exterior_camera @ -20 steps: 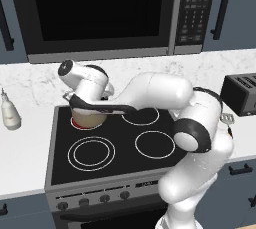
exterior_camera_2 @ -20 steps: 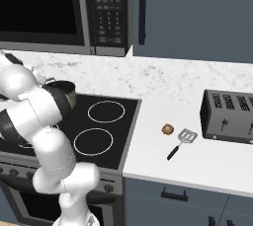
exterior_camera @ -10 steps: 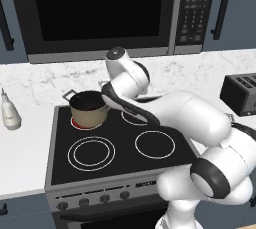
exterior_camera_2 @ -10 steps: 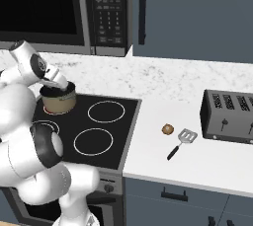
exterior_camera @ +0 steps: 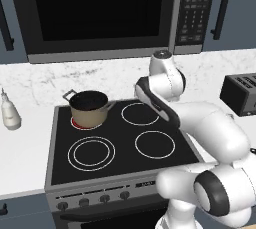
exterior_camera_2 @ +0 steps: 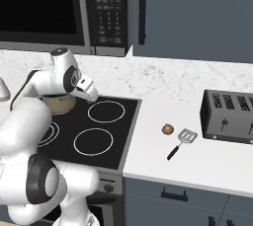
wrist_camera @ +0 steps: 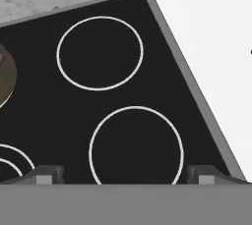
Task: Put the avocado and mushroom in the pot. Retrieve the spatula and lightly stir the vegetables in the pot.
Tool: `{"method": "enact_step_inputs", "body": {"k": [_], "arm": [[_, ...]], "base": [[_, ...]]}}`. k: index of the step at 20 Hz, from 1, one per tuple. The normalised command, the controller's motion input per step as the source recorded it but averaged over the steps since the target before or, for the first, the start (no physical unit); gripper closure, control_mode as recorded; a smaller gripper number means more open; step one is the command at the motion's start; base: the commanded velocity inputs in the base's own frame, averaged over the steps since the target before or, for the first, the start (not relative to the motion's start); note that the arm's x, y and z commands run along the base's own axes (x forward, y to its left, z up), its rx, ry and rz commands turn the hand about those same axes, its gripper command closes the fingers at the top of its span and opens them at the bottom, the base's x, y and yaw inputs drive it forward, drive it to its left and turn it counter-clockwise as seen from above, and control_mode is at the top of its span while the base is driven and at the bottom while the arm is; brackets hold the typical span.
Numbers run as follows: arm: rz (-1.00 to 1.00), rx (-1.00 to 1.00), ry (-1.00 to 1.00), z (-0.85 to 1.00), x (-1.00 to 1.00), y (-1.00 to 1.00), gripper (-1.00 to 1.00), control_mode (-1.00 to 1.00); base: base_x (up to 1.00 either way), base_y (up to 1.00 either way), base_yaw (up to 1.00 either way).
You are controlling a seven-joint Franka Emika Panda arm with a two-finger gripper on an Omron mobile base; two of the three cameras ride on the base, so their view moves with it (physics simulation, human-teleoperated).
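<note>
Fingers (wrist_camera: 123, 175) spread wide, empty, over four burners; one pot (exterior_camera: 88, 107), one spatula (exterior_camera_2: 181, 142).

Tan pot (exterior_camera: 89, 108) upright on rear-left burner – spatula (exterior_camera_2: 181, 142) flat (counter).

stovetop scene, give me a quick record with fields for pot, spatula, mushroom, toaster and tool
pot: on the back left burner of the stove, which glows red under it
spatula: flat on the white counter, right of the stove, in front of the toaster
mushroom: on the counter just left of the spatula's head, apart from it
toaster: dark, on the counter by the wall
tool: open, empty, above the right-hand burners
</note>
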Motion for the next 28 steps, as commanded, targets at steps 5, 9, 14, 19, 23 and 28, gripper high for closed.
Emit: {"method": "enact_step_inputs", "body": {"k": [5, 9, 14, 19, 23, 28], "arm": [[-0.02, 0.08, 0.22, -0.32, 0.0, -1.0, -1.0, -1.0], [-0.06, 0.04, 0.23, -0.41, 0.13, -1.0, -1.0, -1.0], [-0.13, 0.0, 0.23, -0.52, 0.09, -1.0, -1.0, -1.0], [-0.11, 0.0, 0.19, -0.56, 0.0, -1.0, -1.0, -1.0], [-0.09, 0.0, 0.13, -0.48, 0.0, -0.93, -1.0, -1.0], [-0.05, 0.0, 0.06, -0.36, 0.06, -0.67, -1.0, -1.0]], "base": [[0.0, 0.0, 0.0], [0.0, 0.0, 0.0], [0.0, 0.0, 0.0], [0.0, 0.0, 0.0], [0.0, 0.0, 0.0], [0.0, 0.0, 0.0]]}}
